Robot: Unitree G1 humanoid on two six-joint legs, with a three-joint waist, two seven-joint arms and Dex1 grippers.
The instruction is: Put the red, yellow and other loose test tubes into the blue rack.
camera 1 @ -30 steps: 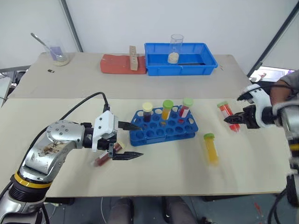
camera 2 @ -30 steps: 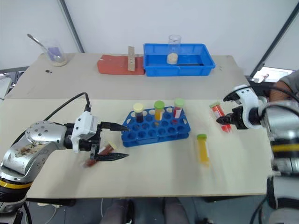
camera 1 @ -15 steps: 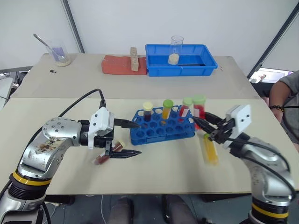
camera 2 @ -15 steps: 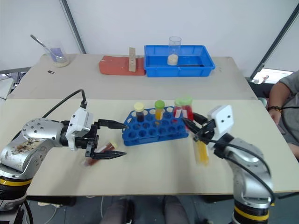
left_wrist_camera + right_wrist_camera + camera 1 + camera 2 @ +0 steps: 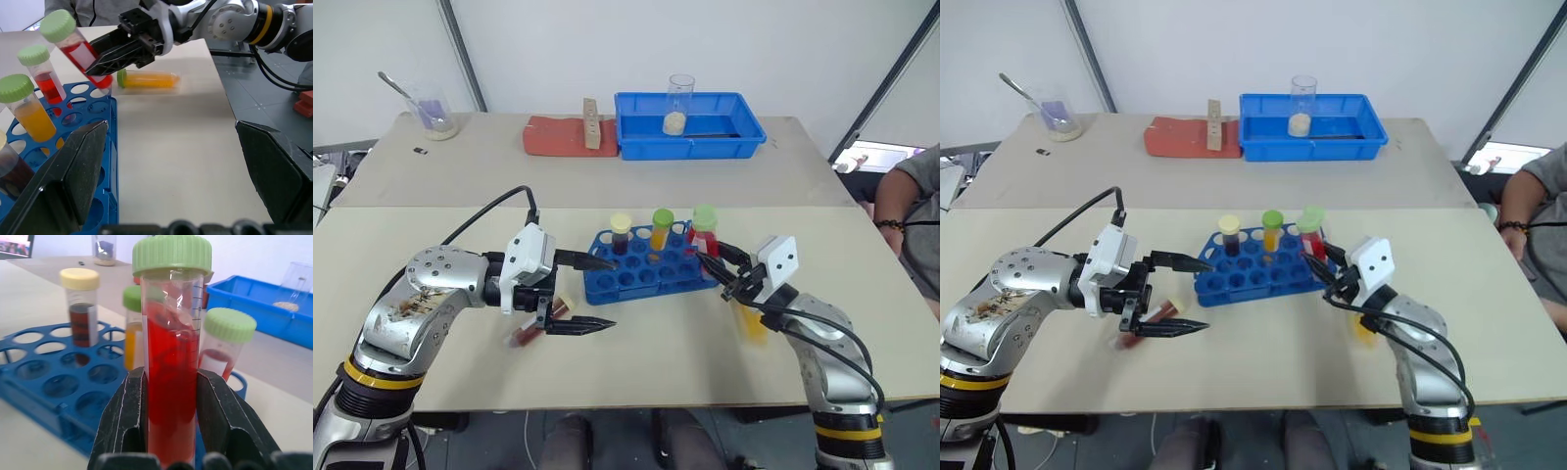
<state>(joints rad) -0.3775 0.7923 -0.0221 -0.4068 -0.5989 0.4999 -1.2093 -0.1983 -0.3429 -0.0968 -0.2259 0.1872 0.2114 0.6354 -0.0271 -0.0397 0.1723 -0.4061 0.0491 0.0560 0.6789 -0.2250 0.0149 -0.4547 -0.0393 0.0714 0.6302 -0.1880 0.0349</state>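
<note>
Red tube (image 5: 172,382): clear, green cap, held upright with the right gripper (image 5: 717,269) jaws clamped on its lower body, at the right end of the blue rack (image 5: 651,274), just over the rack's end holes. In the left wrist view it tilts, cap away from the gripper.

Blue rack: stands near the middle of the front counter (image 5: 636,352). Already seated along its back row: a dark red-brown tube with cream cap (image 5: 622,233), a yellow-orange tube with green cap (image 5: 663,227), and a red labelled tube with green cap (image 5: 44,76).

Loose tubes: one yellow-orange tube (image 5: 146,78) lies on its side on the counter, just right of the rack and partly behind the right arm. One dark red tube (image 5: 543,318) lies on the counter left of the rack, beside the open jaws of the left gripper (image 5: 587,292), which are spread wide and hold nothing.

Step in hand, as judged: seat the held red tube. To do it well, bring the tube plumb, centre its tip over a free hole clear of the neighbouring caps, lower straight, and release only when the tube stands in the hole. A tilted entry could catch the grid or nudge the rack.

Far counter: blue tray (image 5: 690,132) with beaker (image 5: 680,103), red mat (image 5: 558,135), small beaker with spoon (image 5: 435,113).
</note>
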